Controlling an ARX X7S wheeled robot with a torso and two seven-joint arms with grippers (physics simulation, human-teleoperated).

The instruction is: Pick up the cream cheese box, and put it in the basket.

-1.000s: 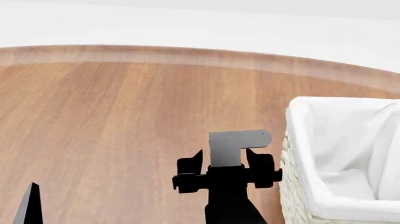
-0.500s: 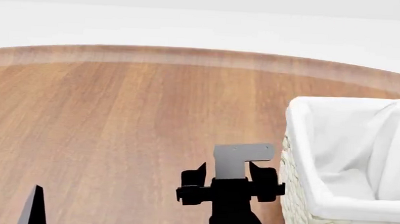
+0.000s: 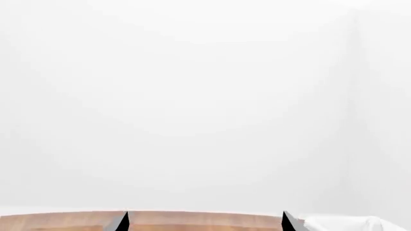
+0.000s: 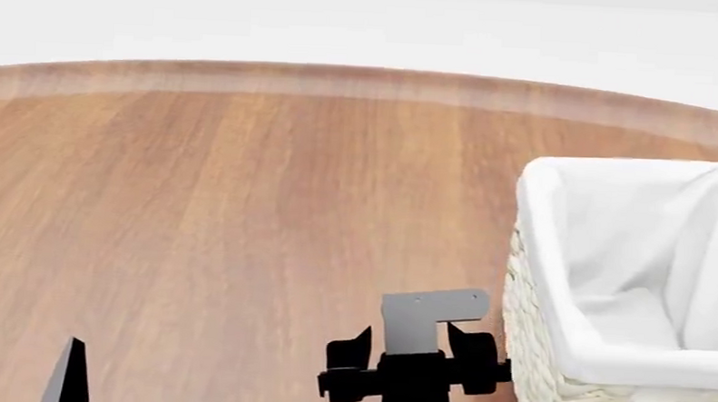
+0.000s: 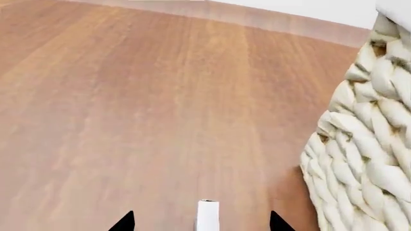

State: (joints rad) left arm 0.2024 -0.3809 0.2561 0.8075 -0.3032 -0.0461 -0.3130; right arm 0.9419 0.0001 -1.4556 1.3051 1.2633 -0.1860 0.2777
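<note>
I see the broad brown wooden tabletop (image 4: 213, 213), bare up to its curved far edge. The large cream woven wicker basket (image 4: 533, 372) with white cloth lining stands at its right. My right gripper (image 4: 411, 339), just left of the basket wall, is open around a thin white-edged carton (image 5: 207, 216), apparently the cream cheese box. My left gripper (image 3: 205, 222) is spread, holding nothing.

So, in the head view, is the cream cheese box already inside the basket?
No: the basket shows only its white cloth lining inside, with no box lying in the part visible.
</note>
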